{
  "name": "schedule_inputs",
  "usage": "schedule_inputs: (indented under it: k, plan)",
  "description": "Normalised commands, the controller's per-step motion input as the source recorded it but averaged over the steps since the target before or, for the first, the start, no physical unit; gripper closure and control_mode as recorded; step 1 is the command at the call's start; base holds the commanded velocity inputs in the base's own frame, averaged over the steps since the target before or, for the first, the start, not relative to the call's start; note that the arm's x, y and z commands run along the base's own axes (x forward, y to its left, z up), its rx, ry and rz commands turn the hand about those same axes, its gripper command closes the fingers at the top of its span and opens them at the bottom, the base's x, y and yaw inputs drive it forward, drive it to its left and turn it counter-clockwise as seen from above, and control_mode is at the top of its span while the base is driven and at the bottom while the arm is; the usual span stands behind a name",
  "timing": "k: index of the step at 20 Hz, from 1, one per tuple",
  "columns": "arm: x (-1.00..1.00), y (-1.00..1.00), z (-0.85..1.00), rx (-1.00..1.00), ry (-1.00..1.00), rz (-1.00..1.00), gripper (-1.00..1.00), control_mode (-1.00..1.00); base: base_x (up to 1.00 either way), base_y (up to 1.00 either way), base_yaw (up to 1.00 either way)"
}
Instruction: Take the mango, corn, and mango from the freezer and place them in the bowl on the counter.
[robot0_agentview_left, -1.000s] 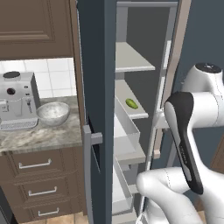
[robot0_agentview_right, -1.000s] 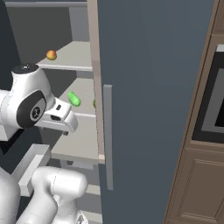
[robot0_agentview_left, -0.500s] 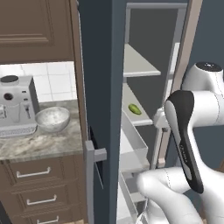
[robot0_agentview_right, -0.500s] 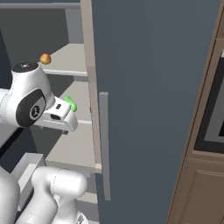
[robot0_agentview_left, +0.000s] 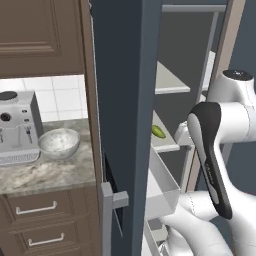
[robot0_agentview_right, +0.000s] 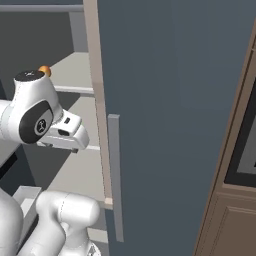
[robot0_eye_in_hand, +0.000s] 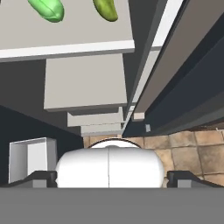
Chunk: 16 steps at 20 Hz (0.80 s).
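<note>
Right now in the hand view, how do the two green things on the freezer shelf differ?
The brighter green item is lighter and looks broader, while the olive green item is darker and narrower. The brighter one lies nearer the picture's left edge, the olive one nearer the shelf's right side. Both lie apart on the same pale shelf, partly cut off by the frame.

freezer (robot0_agentview_left: 125, 100): matt blue-grey
counter (robot0_agentview_left: 45, 175): marbled stone
bowl (robot0_agentview_left: 59, 143): speckled, matt
drawers (robot0_agentview_left: 40, 220): dark wood
</note>
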Motion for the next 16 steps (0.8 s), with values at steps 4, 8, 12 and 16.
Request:
schedule_inputs:
  k: [4,8,12,16]
  plan:
    - [0.00,0.00,0.00,0.00,0.00,0.00,-1.00,1.00,0.39,0.30,0.00]
    - [0.00,0.00,0.00,0.00,0.00,0.00,-1.00,1.00,0.38,0.45,0.00]
    - [0.00,0.00,0.00,0.00,0.00,0.00,-1.00,1.00,0.35,0.53,0.00]
    - [0.00,0.00,0.00,0.00,0.00,0.00,-1.00,1.00,0.21,0.64,0.00]
